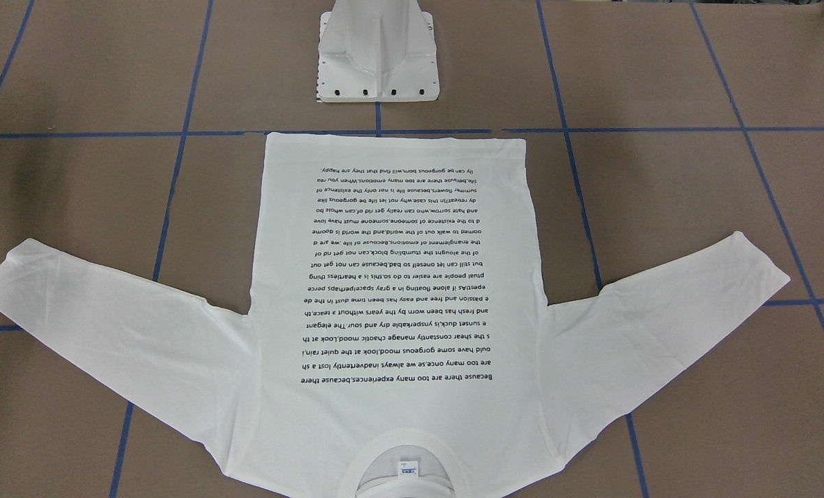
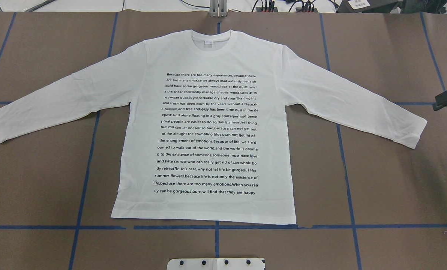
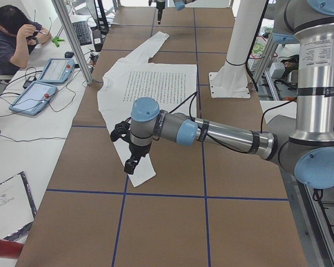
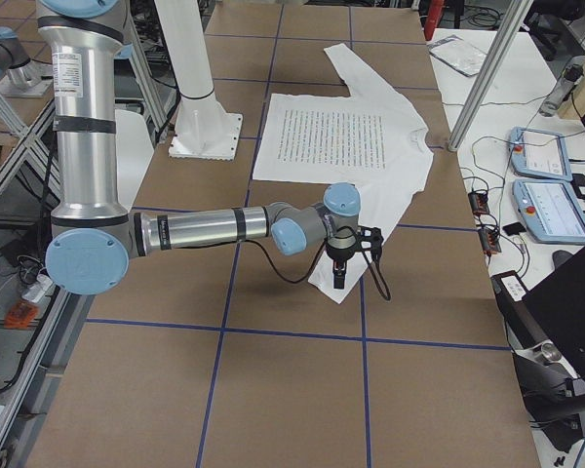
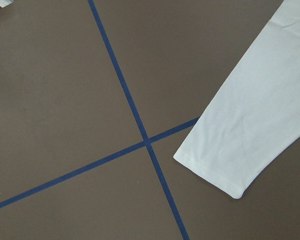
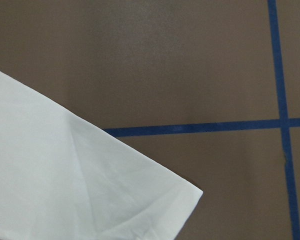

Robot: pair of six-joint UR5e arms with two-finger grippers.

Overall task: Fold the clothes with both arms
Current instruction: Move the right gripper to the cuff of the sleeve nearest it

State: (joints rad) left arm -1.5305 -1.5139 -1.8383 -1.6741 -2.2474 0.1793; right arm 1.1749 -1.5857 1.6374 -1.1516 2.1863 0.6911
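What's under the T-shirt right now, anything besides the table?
Only the brown table and its blue tape lines show around the T-shirt. It lies flat, print up; whatever is beneath the cloth is covered, though no bump shows.

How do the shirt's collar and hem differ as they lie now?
The collar is a curved band with a small label inside; the hem is a straight edge. The collar lies farthest from the white base; the hem lies nearest it, along a blue tape line. Both lie flat and unfolded.
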